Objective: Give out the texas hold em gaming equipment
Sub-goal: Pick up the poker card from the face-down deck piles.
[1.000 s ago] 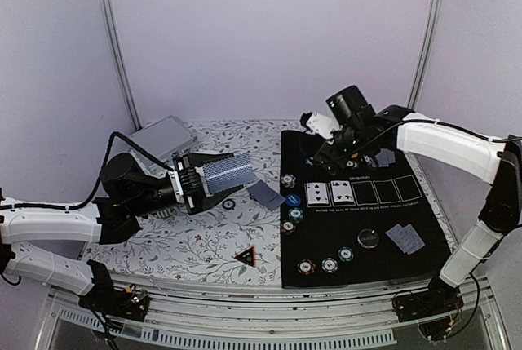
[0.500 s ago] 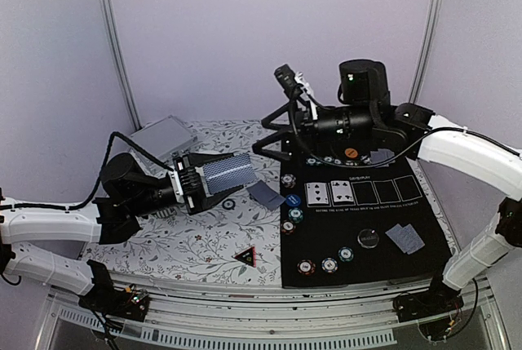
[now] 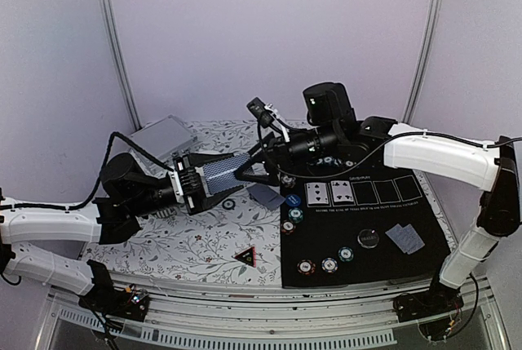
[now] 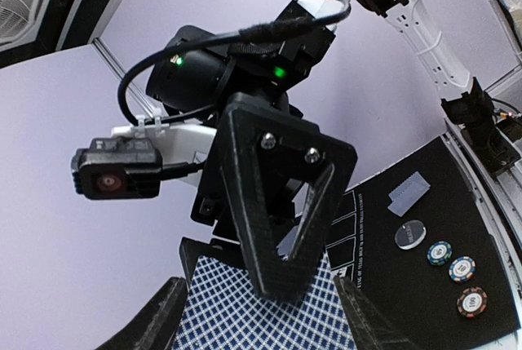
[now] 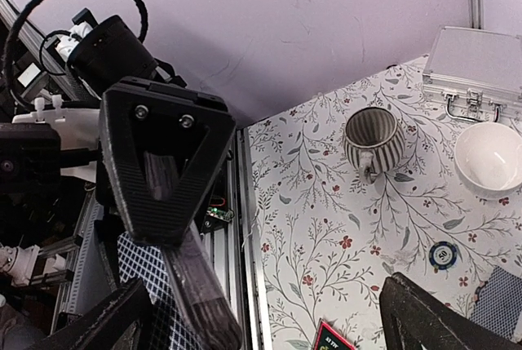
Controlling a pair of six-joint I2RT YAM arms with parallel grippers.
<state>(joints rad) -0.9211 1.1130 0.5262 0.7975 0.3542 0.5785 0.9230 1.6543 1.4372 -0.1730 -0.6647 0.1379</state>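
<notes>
My left gripper (image 3: 214, 177) is shut on a deck of blue-checked playing cards (image 3: 224, 173), held above the floral cloth. In the left wrist view the deck (image 4: 245, 309) sits between my fingers (image 4: 155, 321). My right gripper (image 3: 243, 170) is open at the deck's far end. One of its fingers (image 4: 277, 203) lies over the top card. The right wrist view shows the deck (image 5: 143, 276) at lower left, beside my right gripper (image 5: 269, 321). On the black mat (image 3: 408, 211) are two face-up cards (image 3: 330, 193), striped chips (image 3: 329, 264), a blue button (image 3: 292, 200) and a black disc (image 3: 369, 237).
A silver case (image 3: 161, 136) stands at the back left. A striped mug (image 5: 371, 138) and a white bowl (image 5: 489, 158) sit near it. A loose chip (image 3: 229, 204), a face-down card (image 3: 266, 195) and a triangular marker (image 3: 247, 257) lie on the cloth.
My right arm has swung left from above the mat's far end to the deck, its open jaws now at the deck's end. The left arm and deck have stayed still.
</notes>
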